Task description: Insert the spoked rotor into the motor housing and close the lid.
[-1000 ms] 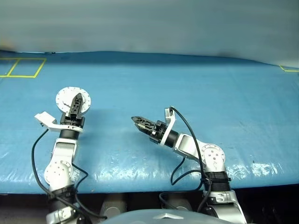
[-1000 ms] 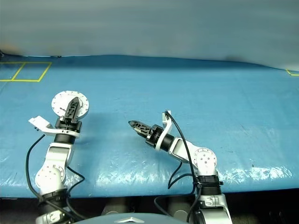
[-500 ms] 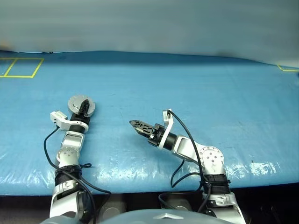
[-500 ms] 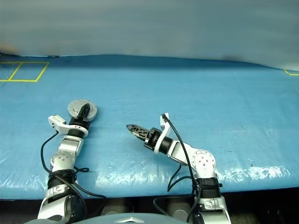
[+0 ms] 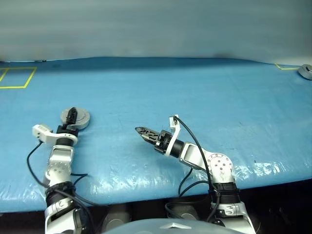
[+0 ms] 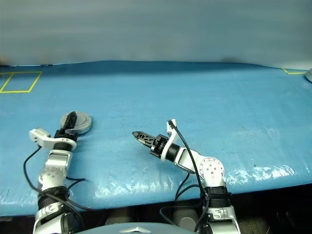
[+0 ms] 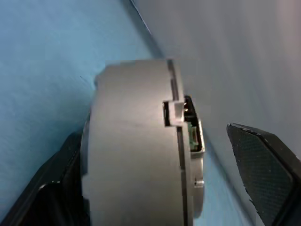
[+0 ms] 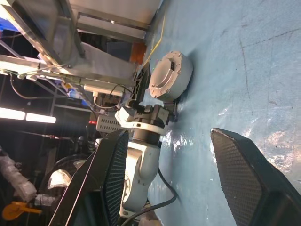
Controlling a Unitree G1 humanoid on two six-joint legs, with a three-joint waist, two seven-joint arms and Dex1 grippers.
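Left claw (image 5: 72, 114), fingers spread, straddles the closed motor housing (image 5: 78, 118) on the blue desk (image 5: 195, 97); right claw (image 6: 139, 137), released and empty, points left, level.

One short round grey metal motor housing (image 5: 76, 118) sits near the left edge of the blue-covered table (image 5: 204, 92). One small grey object (image 5: 305, 71) lies at the far right corner. Two yellow taped outlines (image 5: 17, 78) mark the far corners.
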